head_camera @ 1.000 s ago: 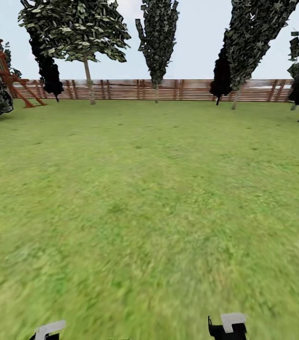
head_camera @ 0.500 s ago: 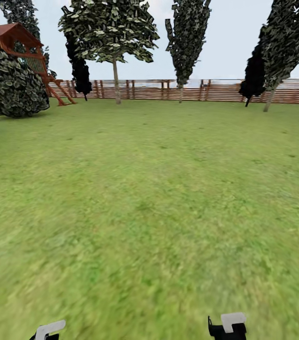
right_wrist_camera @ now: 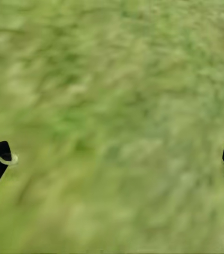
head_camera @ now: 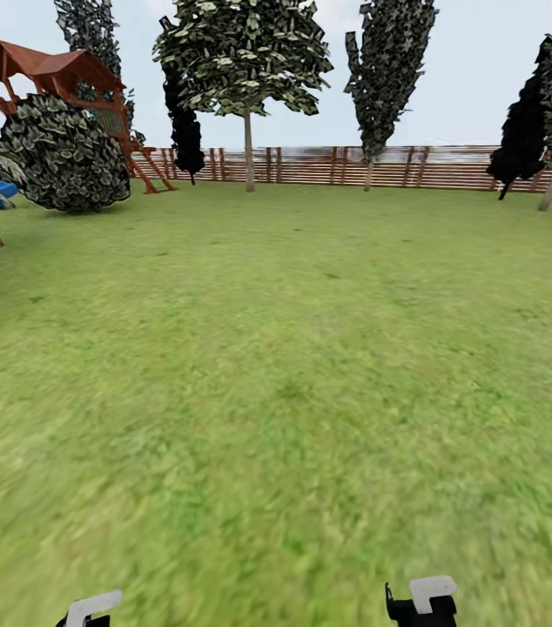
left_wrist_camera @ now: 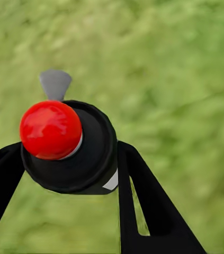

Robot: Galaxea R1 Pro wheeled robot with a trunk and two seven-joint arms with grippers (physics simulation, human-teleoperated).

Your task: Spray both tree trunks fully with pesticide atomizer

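With the pesticide atomizer [left_wrist_camera: 68, 145] clamped between the left gripper [left_wrist_camera: 69, 174] jaws, transit across the lawn [head_camera: 293, 366] appears underway. Right gripper [right_wrist_camera: 112, 159] jaws stand apart, empty. Next: approach a tree trunk [head_camera: 248, 150] far ahead.

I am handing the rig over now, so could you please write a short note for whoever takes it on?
Left gripper: shut on the pesticide atomizer, red knob up, over the lawn.
Right gripper: open, holding nothing, over grass.
Done: atomizer picked up.
Ahead: fence, a pale-trunked tree and red playset, all far off.
Left: drive to a thick trunk, spray it fully, then the second tree.
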